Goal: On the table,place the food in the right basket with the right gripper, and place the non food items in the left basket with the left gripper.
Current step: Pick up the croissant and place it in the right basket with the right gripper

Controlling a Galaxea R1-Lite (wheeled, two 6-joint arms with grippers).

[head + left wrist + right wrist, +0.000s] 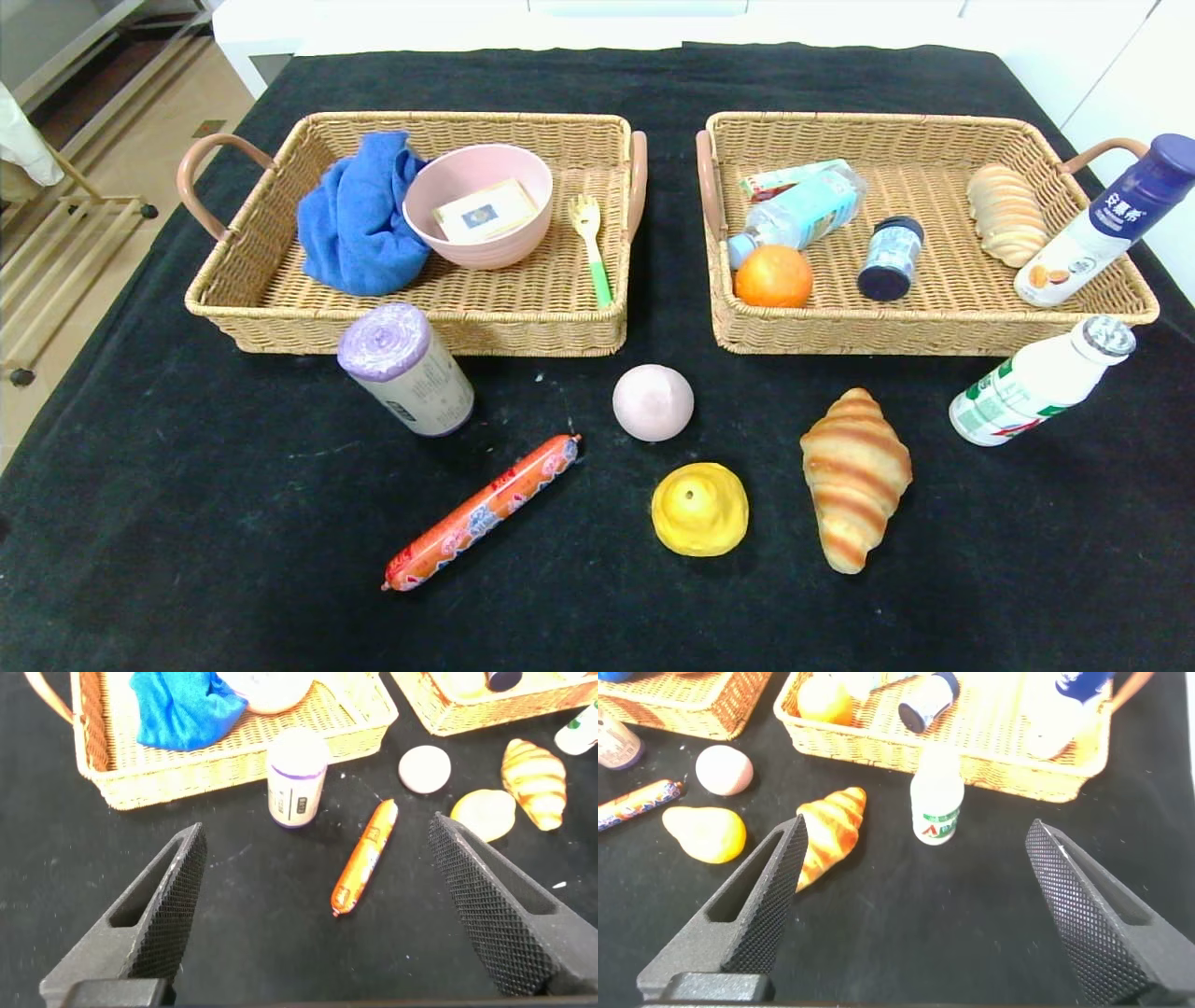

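- Above the black surface (187, 523), left claw (318, 905) hovers with jaws spread wide, nothing held.
- Ahead of left claw, between its fingers: orange sausage (365, 856) lying on the surface; beyond it a roll with purple top (297, 777) standing just in front of the left basket (234, 761).
- Left basket holds blue cloth (355, 219), pink bowl (478, 205) with a small card box (485, 211) inside, and a yellow-green fork (590, 245).
- Right claw (915, 905) also hovers over the surface, jaws wide apart, empty.
- Ahead of right claw: white drink bottle with green label (936, 801) lying next to the right basket (999, 756); croissant (829, 833) near its one finger (766, 896).
- Farther out past that finger: yellow pear-shaped item (705, 833), pale pink ball (724, 769), sausage end.
- Right basket holds orange (773, 276), clear water bottle (803, 217), small dark-capped jar (890, 258), a bread piece (1006, 215); a tall blue-capped bottle (1106, 224) leans on its far right rim.
- Neither claw shows in the head view.
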